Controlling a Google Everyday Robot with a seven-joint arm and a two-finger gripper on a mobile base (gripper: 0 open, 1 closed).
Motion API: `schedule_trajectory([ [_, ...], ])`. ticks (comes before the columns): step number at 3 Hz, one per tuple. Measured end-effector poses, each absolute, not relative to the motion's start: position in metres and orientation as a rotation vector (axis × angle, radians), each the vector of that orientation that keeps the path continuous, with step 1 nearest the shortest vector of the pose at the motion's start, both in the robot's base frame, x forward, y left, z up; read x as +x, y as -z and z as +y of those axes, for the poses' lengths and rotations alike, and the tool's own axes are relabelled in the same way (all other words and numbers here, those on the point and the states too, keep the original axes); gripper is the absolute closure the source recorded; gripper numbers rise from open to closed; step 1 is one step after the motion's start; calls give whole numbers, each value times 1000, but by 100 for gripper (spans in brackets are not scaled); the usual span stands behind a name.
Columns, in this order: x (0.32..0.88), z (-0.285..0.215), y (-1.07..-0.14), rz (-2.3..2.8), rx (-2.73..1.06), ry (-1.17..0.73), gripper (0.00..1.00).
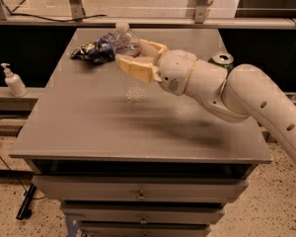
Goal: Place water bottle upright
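Note:
The water bottle (131,83), clear ribbed plastic with a white cap, stands nearly upright on the grey table (89,127), near the back middle. Its base rests on or just above the tabletop. My gripper (134,56) reaches in from the right and is shut on the bottle's upper part, one cream finger (136,68) in front and one behind. The label band shows just above the front finger.
A crumpled blue chip bag (94,50) lies at the back left of the table, just left of the bottle. A green soda can (221,60) stands at the back right, partly behind my arm. A white pump dispenser bottle (13,81) stands on a shelf left of the table.

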State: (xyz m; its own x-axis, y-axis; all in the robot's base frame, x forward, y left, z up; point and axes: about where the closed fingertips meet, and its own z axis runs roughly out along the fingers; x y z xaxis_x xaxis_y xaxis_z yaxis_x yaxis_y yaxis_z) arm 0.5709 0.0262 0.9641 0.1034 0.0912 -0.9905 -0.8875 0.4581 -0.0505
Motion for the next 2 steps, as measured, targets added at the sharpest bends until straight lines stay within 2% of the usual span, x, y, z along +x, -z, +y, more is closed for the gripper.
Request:
schedule_trajectory([
  [1,570,26,-951,1225,-835,-886,83],
  [2,565,21,-944,1209,-862,-896,59],
])
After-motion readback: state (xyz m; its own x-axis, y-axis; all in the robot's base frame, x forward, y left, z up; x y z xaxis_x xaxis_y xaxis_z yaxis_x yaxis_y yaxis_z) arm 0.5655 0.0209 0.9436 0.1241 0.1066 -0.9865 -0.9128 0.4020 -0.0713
